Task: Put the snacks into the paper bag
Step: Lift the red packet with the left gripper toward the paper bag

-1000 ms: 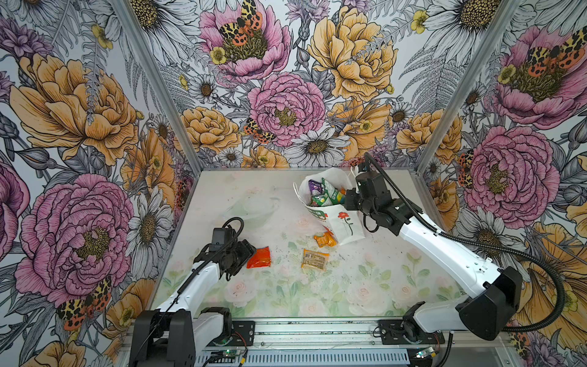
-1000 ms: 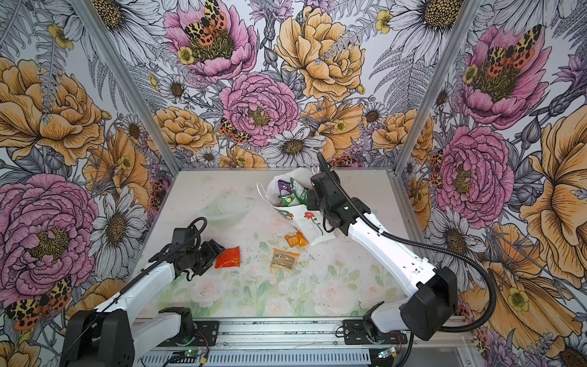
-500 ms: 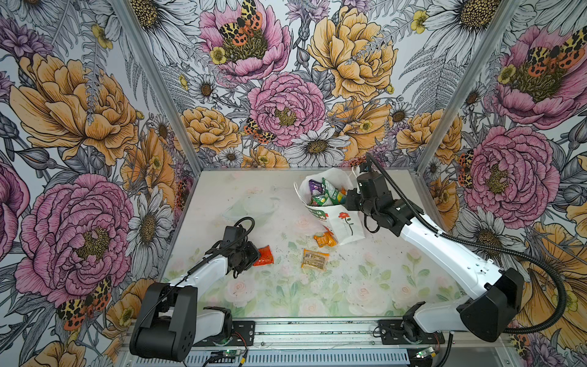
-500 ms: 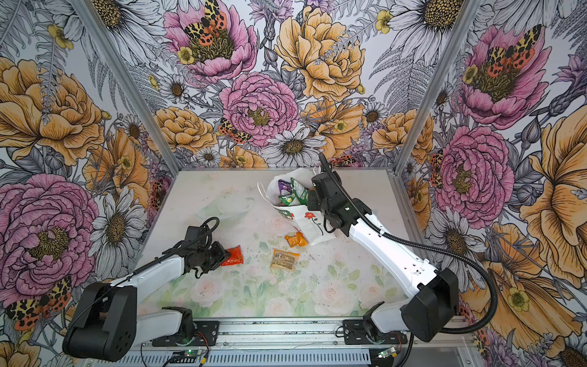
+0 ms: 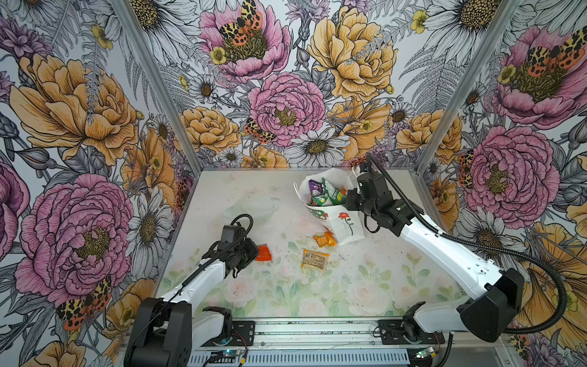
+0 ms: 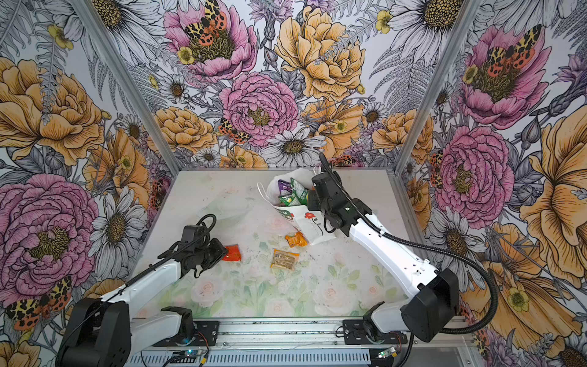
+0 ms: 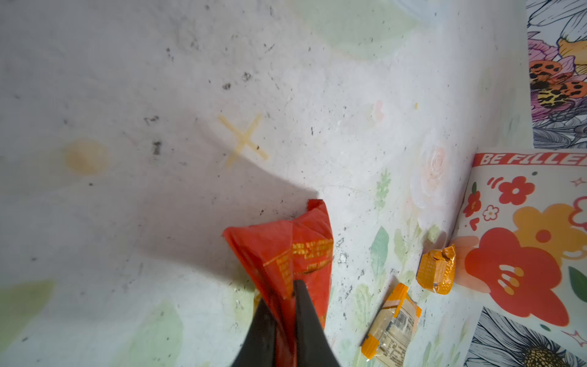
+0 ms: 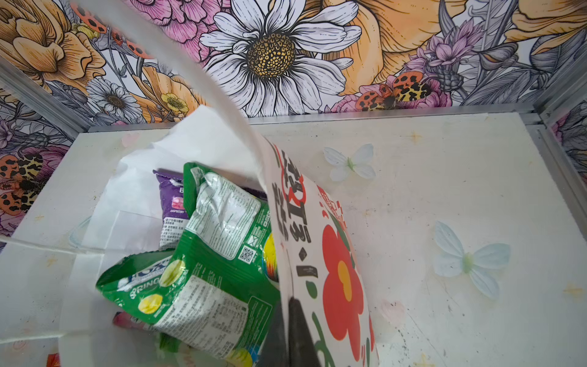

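Snack packet (image 7: 286, 251), red, creased, gold print

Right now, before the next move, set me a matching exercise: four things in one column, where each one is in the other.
Things:
1. red packet
2. small orange packet
3. green packet
4. paper bag

Places:
A. rim pinched by the right gripper
B. inside the paper bag
C. held in the left gripper
D. loose on the table beside the paper bag

Pairs: 1-C, 2-D, 3-B, 4-A.
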Controlling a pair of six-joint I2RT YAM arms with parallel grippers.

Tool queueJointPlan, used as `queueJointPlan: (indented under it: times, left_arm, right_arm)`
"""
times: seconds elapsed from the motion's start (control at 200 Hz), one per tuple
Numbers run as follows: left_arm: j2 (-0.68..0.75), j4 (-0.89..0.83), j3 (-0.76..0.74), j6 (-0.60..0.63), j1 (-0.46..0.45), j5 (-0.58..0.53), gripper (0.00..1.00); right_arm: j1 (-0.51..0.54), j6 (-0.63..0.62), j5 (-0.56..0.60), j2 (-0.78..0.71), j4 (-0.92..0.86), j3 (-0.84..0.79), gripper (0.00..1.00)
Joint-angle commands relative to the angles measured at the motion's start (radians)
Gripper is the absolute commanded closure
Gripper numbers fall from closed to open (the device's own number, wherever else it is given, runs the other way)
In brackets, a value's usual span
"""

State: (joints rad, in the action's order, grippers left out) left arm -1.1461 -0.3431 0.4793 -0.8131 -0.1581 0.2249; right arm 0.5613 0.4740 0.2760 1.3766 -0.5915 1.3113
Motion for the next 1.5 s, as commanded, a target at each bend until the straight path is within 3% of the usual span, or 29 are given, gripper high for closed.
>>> queueJointPlan:
  times: [0.0, 0.495, 0.621, 0.821, 0.986, 1.261, 1.491]
  left_arm:
    - [0.020, 0.006, 0.013, 0.002, -0.006, -0.028, 0.89]
    - [0.220, -0.164, 0.156, 0.083, 0.004, -0.130, 0.94]
    - [0.276, -0.199, 0.255, 0.131, -0.001, -0.147, 0.94]
    - [0.253, -0.279, 0.468, 0.170, -0.008, -0.139, 0.94]
    - [0.178, -0.294, 0.673, 0.171, -0.047, -0.123, 0.94]
    - [-0.079, -0.397, 1.075, 0.236, -0.277, -0.201, 0.94]
    - [-0.303, -0.525, 1.363, 0.295, -0.411, -0.228, 0.94]
  right_arm:
    - [-0.003, 0.002, -0.008, -0.016, 0.003, -0.001, 1.00]
    - [-0.003, -0.001, -0.011, -0.014, 0.002, 0.012, 1.00]
    - [-0.003, -0.003, -0.011, -0.020, 0.002, 0.009, 1.00]
    - [-0.002, -0.001, -0.011, -0.026, 0.002, 0.006, 1.00]
    - [-0.001, 0.003, -0.018, -0.022, 0.002, 0.012, 1.00]
    - [0.000, 0.003, -0.031, -0.027, 0.002, 0.028, 1.00]
    - [0.007, 0.003, -0.035, -0.027, 0.002, 0.039, 1.00]
